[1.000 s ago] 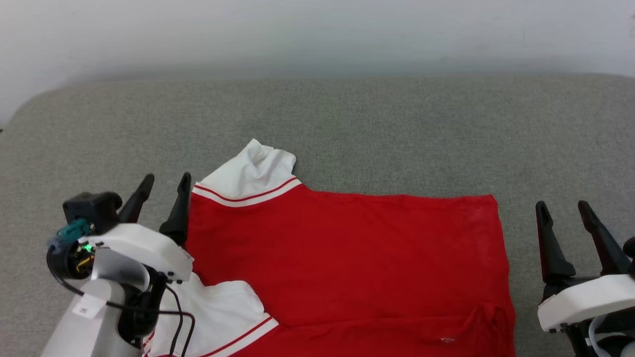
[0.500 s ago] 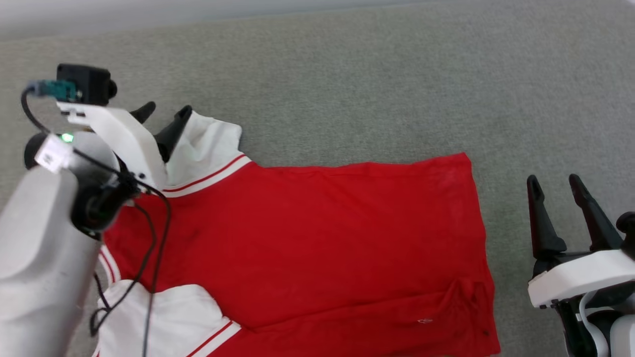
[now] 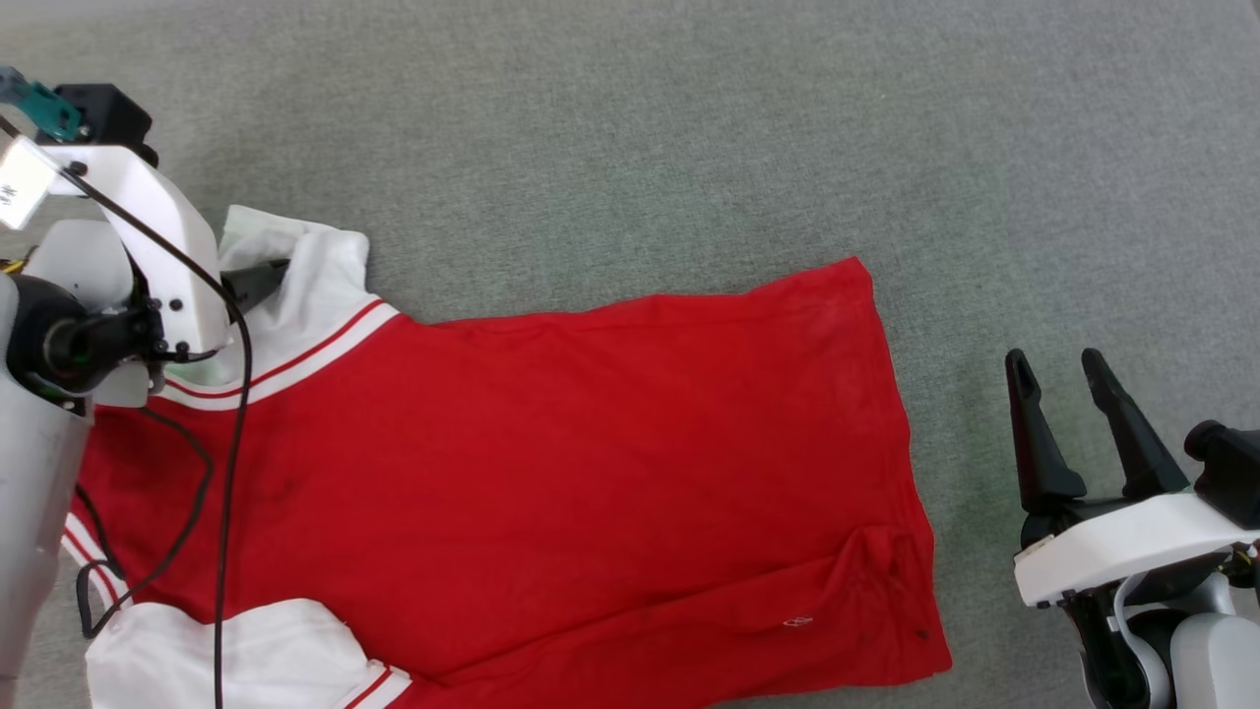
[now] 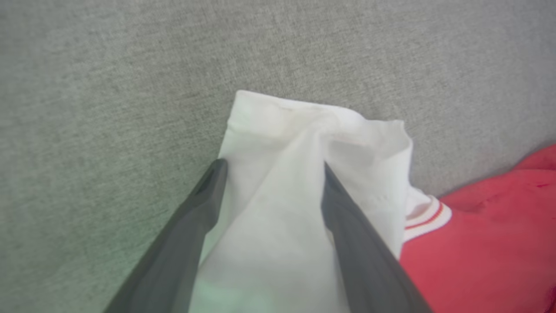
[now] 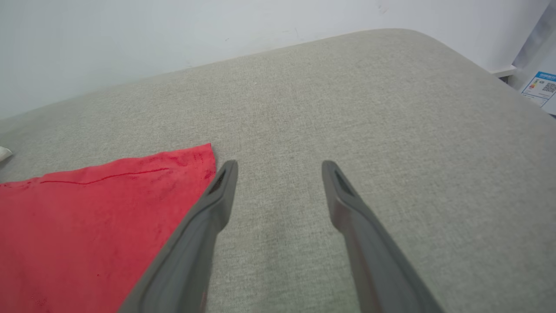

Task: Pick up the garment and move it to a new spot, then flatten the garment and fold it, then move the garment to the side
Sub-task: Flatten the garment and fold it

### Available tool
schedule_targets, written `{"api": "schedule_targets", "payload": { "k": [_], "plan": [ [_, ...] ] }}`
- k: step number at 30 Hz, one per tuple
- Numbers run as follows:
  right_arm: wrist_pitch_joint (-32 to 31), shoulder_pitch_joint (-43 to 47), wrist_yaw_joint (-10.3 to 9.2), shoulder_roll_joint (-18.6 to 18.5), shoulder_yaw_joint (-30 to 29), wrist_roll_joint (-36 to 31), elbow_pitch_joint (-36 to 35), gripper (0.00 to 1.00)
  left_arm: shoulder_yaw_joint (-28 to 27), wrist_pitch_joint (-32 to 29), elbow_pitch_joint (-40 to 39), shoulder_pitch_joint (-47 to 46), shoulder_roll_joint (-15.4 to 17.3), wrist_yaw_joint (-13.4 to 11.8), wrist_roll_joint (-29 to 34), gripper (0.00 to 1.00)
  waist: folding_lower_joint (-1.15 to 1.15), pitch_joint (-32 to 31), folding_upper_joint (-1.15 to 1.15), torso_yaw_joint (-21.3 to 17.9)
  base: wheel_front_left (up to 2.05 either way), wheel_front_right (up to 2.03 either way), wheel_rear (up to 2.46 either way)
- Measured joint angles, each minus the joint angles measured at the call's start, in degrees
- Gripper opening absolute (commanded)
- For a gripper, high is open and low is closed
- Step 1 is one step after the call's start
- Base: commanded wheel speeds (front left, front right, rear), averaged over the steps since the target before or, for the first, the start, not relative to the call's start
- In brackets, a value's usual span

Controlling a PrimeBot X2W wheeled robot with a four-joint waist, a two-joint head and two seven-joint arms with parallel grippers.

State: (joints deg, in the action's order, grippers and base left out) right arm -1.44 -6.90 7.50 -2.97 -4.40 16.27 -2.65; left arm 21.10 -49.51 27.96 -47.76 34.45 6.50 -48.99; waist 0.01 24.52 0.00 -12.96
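Straddling the garment [image 4: 304,208], left end effector [image 4: 271,167] spread; right end effector [image 5: 278,167] spread; QR label [image 5: 541,87] illegible.

- Maybe a plain test room.
- A soft grey pad [image 5: 391,108] lies under the right gripper [image 5: 280,167], with a bare white wall [image 5: 173,34] beyond it.
- A code sticker [image 5: 541,89] sits far to its right.

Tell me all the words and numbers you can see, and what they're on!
White-and-blue paper label with a square code: too blurred to read.
Small white tag on the left arm: too small to read.
Bright red fabric shirt with white sleeves: no lettering shows; tiny white mark unreadable.
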Motion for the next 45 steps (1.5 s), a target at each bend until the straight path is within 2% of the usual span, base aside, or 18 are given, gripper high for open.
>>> {"api": "schedule_targets", "payload": {
  "k": [2,3,4,5,6,14,17,22,29,34,43,44,45],
  "plan": [
    [0.4,0.0,0.00,0.0,0.2,0.5,0.7,1.00,0.1,-1.6,0.3,-0.4,0.2,-0.2,-0.7,1.00,-0.01,0.6,0.00,-0.6,0.00,0.00,0.00],
    [0.5,-0.1,0.00,0.0,0.2,0.5,1.0,1.00,0.2,-2.3,0.5,-0.5,0.2,-0.3,-0.8,0.72,-0.01,0.9,0.00,-0.8,0.00,0.00,0.00],
    [0.9,-0.3,0.00,0.0,0.3,0.7,1.2,1.00,0.3,-3.0,0.6,-0.6,0.3,-0.5,-1.2,0.53,-0.01,1.1,0.00,-1.0,0.00,0.00,0.00],
    [0.9,-0.5,0.00,0.0,0.3,0.9,1.4,1.00,0.3,-3.6,0.7,-0.7,0.3,-0.5,-1.4,0.12,-0.01,1.3,0.00,-1.2,0.00,0.00,0.00],
    [0.9,-0.7,0.00,0.0,0.4,1.0,1.5,1.00,0.3,-3.9,0.7,-0.7,0.4,-0.5,-1.6,0.00,-0.02,1.5,0.00,-1.3,0.00,0.00,0.00],
    [-0.8,-1.6,0.00,0.0,1.5,1.9,2.6,1.00,0.1,-0.7,1.1,0.0,-0.6,-0.6,-2.0,0.00,-0.02,1.9,0.00,-1.0,0.00,0.00,0.00],
    [-3.9,-3.0,0.00,0.0,1.2,1.9,3.7,1.00,0.4,2.2,1.0,0.4,-1.4,-0.5,-1.0,0.00,-0.02,1.3,0.00,-0.2,0.00,0.00,0.00],
    [-12.5,-7.3,0.00,-1.9,1.4,1.1,6.4,1.00,0.8,6.1,-0.4,0.4,-3.2,-0.4,0.0,0.00,-0.01,0.5,0.00,2.2,0.00,0.00,0.00],
    [-29.8,-14.3,0.00,-7.7,4.5,3.0,8.1,1.00,1.9,9.8,-5.5,-1.0,-4.4,0.1,1.3,0.00,0.00,-0.1,0.00,6.3,0.00,0.00,0.00],
    [-41.3,-18.7,0.00,-10.2,7.2,4.9,9.0,1.00,2.7,11.3,-8.7,-1.5,-4.9,0.3,1.7,0.00,0.00,0.3,0.00,8.8,0.00,0.00,0.00],
    [-52.4,-23.6,-0.01,-12.8,9.6,5.7,12.5,1.00,4.0,13.4,-11.8,-1.9,-5.4,0.6,1.8,0.00,-0.01,2.0,0.00,11.3,0.00,0.00,0.00],
    [-53.4,-23.8,-0.01,-12.8,9.7,5.8,13.0,0.87,4.0,13.5,-11.9,-1.9,-5.4,0.6,1.7,0.00,-0.01,2.1,0.00,11.4,0.00,0.00,0.00],
    [-54.1,-24.1,-0.02,-12.8,9.8,5.9,13.4,0.42,4.1,13.7,-11.9,-1.9,-5.3,0.6,1.6,0.00,-0.01,2.1,0.00,11.4,0.00,0.00,0.00]
  ]
}}
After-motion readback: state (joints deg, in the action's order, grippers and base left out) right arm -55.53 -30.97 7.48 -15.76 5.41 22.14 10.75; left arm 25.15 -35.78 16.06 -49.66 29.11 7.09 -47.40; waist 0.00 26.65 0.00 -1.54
